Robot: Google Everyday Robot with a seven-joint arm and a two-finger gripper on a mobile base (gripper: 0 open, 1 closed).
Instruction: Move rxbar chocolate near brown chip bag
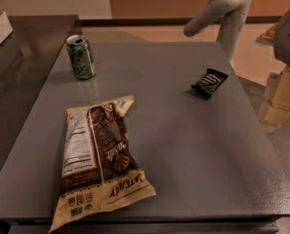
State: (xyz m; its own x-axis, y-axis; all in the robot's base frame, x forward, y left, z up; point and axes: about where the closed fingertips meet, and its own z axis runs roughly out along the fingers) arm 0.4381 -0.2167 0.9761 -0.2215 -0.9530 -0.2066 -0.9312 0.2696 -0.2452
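Note:
The rxbar chocolate (209, 83), a small flat black wrapper with white lettering, lies on the grey table (183, 145) at the right, toward the back. The brown chip bag (98, 160), long, cream and dark brown with a white nutrition label, lies at the front left, well apart from the bar. The white arm (217, 9) rises behind the table's far right corner. My gripper is in view at the right edge, to the right of the bar; the arm's links show, above and behind the bar.
A green soda can (81, 56) stands upright at the table's back left. A dark counter (17, 57) runs along the left side. My gripper's tan fingers hang in the air to the right of the table.

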